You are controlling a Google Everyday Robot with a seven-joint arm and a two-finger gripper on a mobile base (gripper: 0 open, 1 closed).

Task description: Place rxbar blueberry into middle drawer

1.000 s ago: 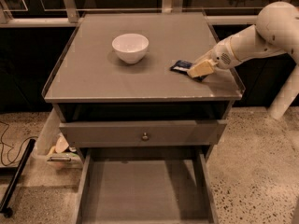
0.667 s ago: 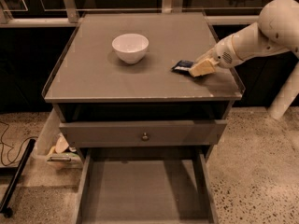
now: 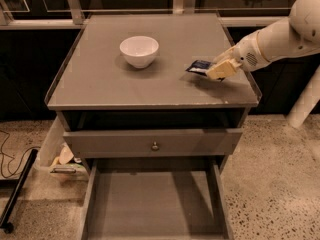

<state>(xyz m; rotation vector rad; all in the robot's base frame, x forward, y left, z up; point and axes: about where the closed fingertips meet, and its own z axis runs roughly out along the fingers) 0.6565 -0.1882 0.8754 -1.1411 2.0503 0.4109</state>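
At the right edge of the table (image 3: 100, 84) the hand (image 3: 220, 70) grips the rxbar blueberry (image 3: 200, 66); next, lower it into the open middle drawer (image 3: 155, 204)

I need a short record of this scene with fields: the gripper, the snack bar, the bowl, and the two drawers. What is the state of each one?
gripper: over the right part of the cabinet top, shut on the bar
rxbar blueberry: held in the gripper, its free end pointing toward the bowl
white bowl: upright on the top, apart from the bar
knob drawer: pulled out a little
middle drawer: pulled far out, bar not yet inside
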